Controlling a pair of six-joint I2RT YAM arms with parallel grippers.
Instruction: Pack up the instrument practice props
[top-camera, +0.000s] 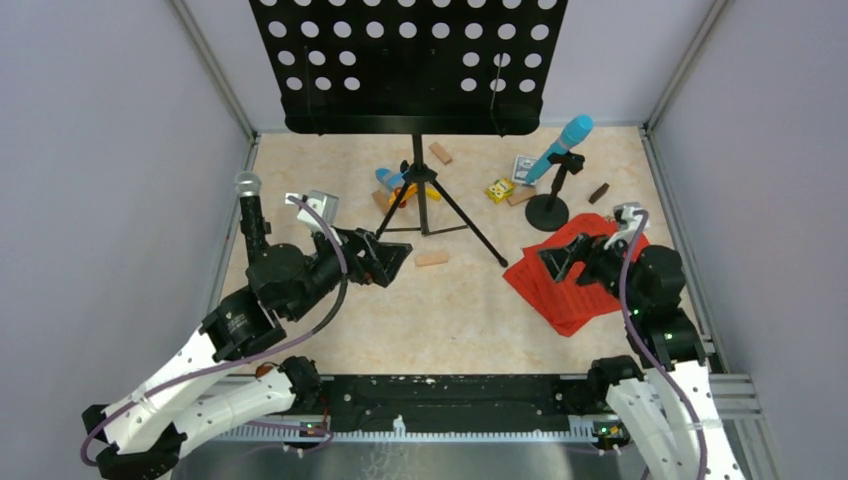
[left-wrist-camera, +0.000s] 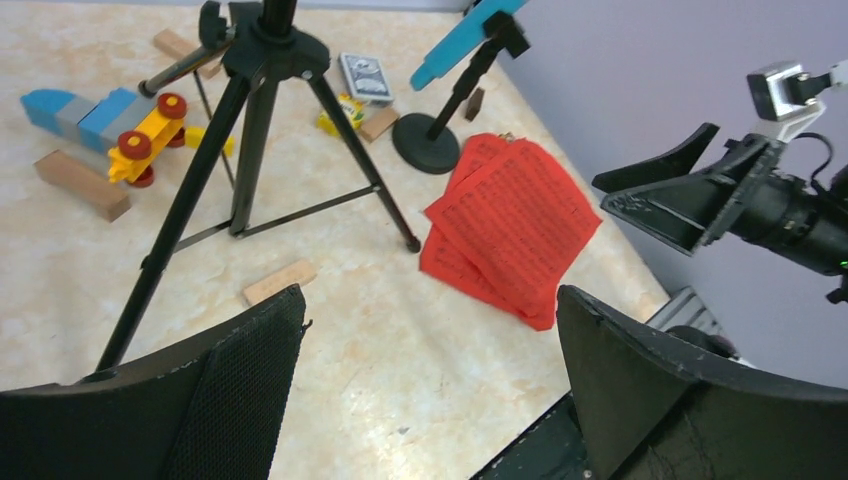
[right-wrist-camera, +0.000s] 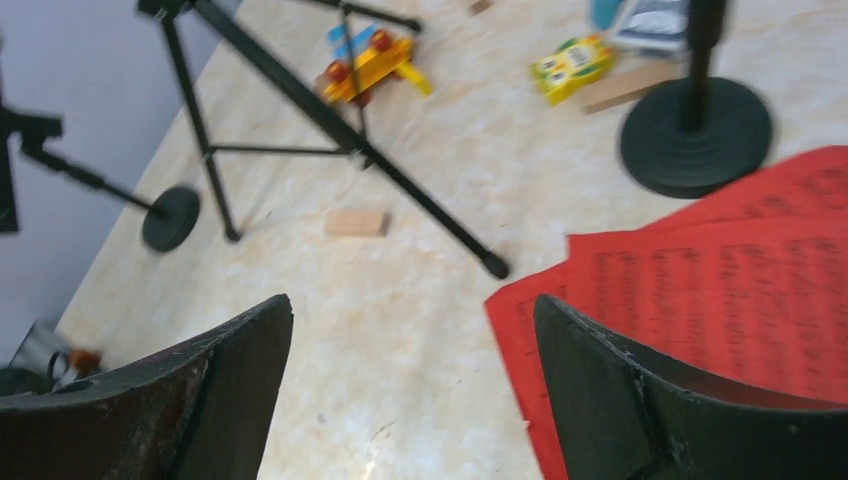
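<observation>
left claw (left-wrist-camera: 430, 300) fills the bottom of its own view, fingers spread wide with nothing between them. it hangs just left of the tripod (top-camera: 425, 200), close to the near-left leg. right claw (right-wrist-camera: 412, 305) is spread too and empty, off to the right of the tripod, over the red pages (top-camera: 560, 300), which lie flat in a loose fan on the table (top-camera: 450, 320).

nothing looks packed yet, by my reading. the desk (top-camera: 400, 60) stands on the tripod. the blue mic (top-camera: 562, 145) leans in its holder (top-camera: 547, 212) behind and right of the tripod. the black mic (top-camera: 250, 205) stands upright well left of the tripod, just behind the left arm.

risks from here:
- the pages are thin and flat, so a pinch from above may slide them, crumple them or lift only the top sheet.
- the tripod legs splay out between the two claws, and a sideways sweep that clips one could tip the top-heavy desk.
- the left arm, if it swings, could knock the black mic over.
- a wood block (top-camera: 432, 259) just in front of the tripod and a toy car (top-camera: 400, 190) just behind it aren't for packing and could get dragged along.
</observation>
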